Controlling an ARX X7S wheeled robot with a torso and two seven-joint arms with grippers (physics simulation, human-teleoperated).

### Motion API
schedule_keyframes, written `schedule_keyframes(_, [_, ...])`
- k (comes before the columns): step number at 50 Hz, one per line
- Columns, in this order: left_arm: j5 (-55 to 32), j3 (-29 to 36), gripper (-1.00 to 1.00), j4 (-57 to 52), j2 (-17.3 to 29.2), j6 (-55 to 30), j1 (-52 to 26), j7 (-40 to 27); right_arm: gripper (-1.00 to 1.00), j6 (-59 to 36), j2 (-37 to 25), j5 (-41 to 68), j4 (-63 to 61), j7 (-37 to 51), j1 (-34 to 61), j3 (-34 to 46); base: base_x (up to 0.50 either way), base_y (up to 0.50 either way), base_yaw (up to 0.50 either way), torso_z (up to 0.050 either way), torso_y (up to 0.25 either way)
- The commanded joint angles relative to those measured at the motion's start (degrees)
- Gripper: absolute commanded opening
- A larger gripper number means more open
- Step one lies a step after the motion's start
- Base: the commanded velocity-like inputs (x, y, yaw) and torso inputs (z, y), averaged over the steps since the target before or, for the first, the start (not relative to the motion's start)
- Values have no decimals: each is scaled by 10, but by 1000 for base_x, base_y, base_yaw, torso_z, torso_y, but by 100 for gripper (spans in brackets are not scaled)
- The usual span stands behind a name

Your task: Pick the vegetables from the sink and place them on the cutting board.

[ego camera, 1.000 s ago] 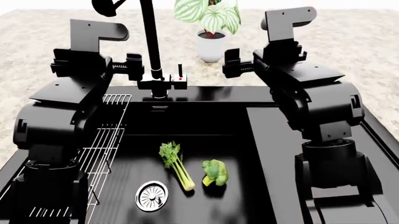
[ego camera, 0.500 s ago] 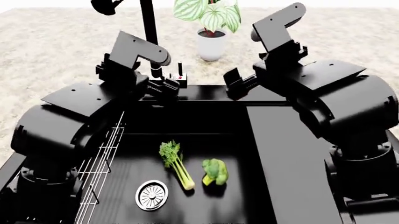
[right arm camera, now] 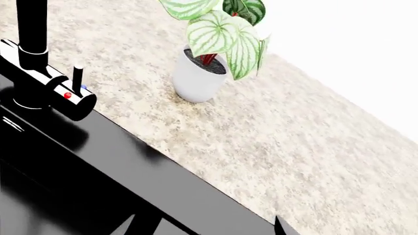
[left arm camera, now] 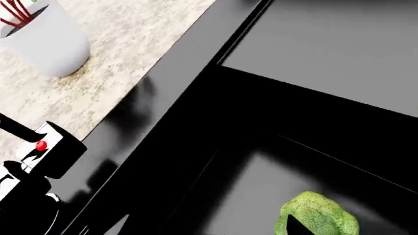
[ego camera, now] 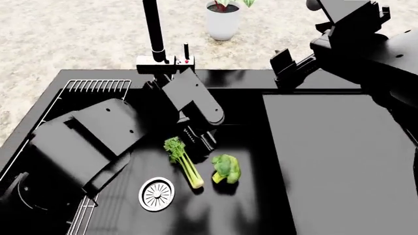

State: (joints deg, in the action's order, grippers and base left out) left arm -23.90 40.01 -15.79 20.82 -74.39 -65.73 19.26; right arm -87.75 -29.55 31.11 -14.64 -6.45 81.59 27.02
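Black left gripper (ego camera: 199, 139) has dropped into sink (ego camera: 261, 205) — beside celery (ego camera: 183, 166), near broccoli (ego camera: 226, 169); jaw state unclear | right gripper (ego camera: 287, 68) raised; unclear

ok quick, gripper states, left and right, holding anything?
Left gripper: above the celery, holding nothing; open or closed cannot be told.
Right gripper: over the sink's back rim, holding nothing; cannot be told either.

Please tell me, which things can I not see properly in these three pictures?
- Cutting board: whole in no view.
- Left gripper's jaws: dark against the sink in the head view; the left wrist view shows only one black tip over the broccoli, so open or shut is unclear.
- Right gripper's jaws: head view too dark; right wrist view cuts them off at the edge.
- Celery: absent from both wrist views.
- Plant: cropped in the head view.
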Motion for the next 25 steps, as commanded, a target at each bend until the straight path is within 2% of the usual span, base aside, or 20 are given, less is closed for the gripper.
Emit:
schedule_keyframes(1, [3,95,100,13,-14,28,-6,37,100,-1,-20,66,-4,54,29,1,0,0,0,0,0])
schedule_keyframes(16, [-25,130,100,-18,-19,18,41,53,100,-4,-24,90,-11,71,20,-6,0,0,0,0,0])
schedule_keyframes(25, [9,182,100,61,-26,63,43,56,100,9,-27,96,-4,76,14,4,0,0,0,0,0])
